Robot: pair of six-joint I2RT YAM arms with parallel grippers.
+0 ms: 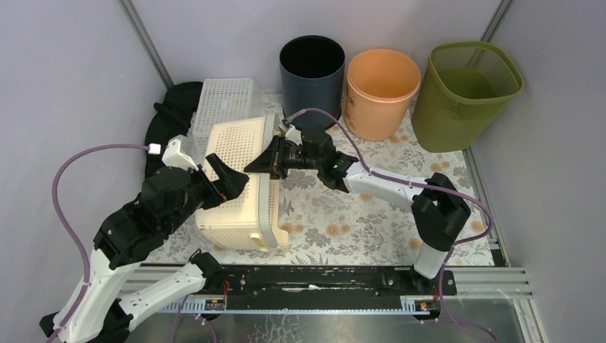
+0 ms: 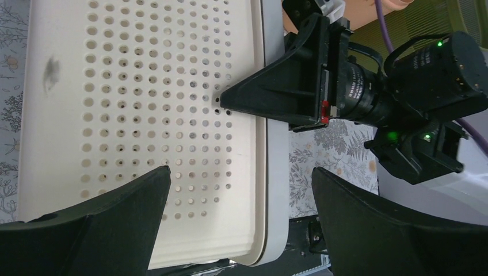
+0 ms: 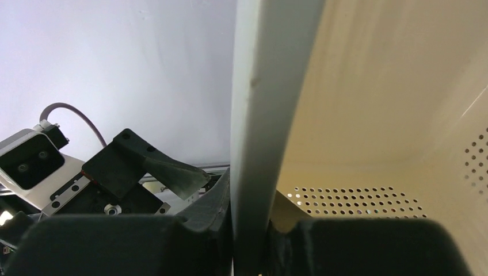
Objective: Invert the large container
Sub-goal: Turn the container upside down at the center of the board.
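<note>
Thing: large container (image 1: pixel 239 186) is seen on its side left of bench (image 1: pixel 343 214) centre, mouth toward 3 o'clock | Right: rim (image 3: pixel 253 115) is pinched by right fingers (image 3: pixel 201 207), likely as a turning lever | Left: left fingers (image 2: pixel 115 224) are held spread above its upward-facing side, probably for steadying
</note>
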